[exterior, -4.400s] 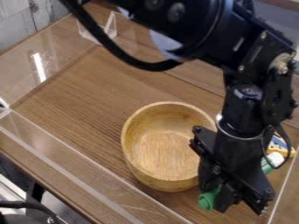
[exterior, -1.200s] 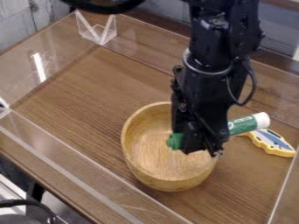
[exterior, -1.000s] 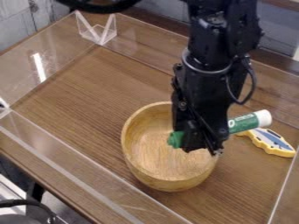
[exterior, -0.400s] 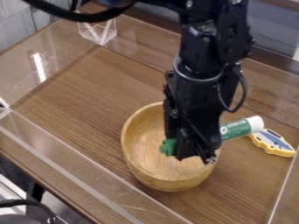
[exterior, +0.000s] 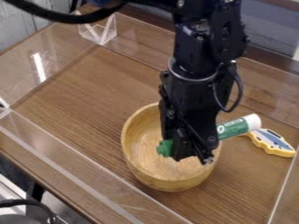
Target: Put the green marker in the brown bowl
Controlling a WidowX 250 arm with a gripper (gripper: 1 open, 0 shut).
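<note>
In the camera view, the claw [exterior: 190, 138] clenched the marker [exterior: 237, 127] over the bowl [exterior: 136, 150], seemingly positioned to drop it inside.

Probably a robotics lab or test area, though the room's exact kind cannot be told. A black robot arm [exterior: 208, 66] with exposed joints reaches in from twelve o'clock over a wood-grained counter [exterior: 87, 101]. Clear strips [exterior: 70, 156] edge the surface toward seven o'clock. Black cable [exterior: 26, 203] curls at the seven o'clock corner. Pale, block-patterned wall [exterior: 17, 19] shows toward eleven o'clock.
</note>
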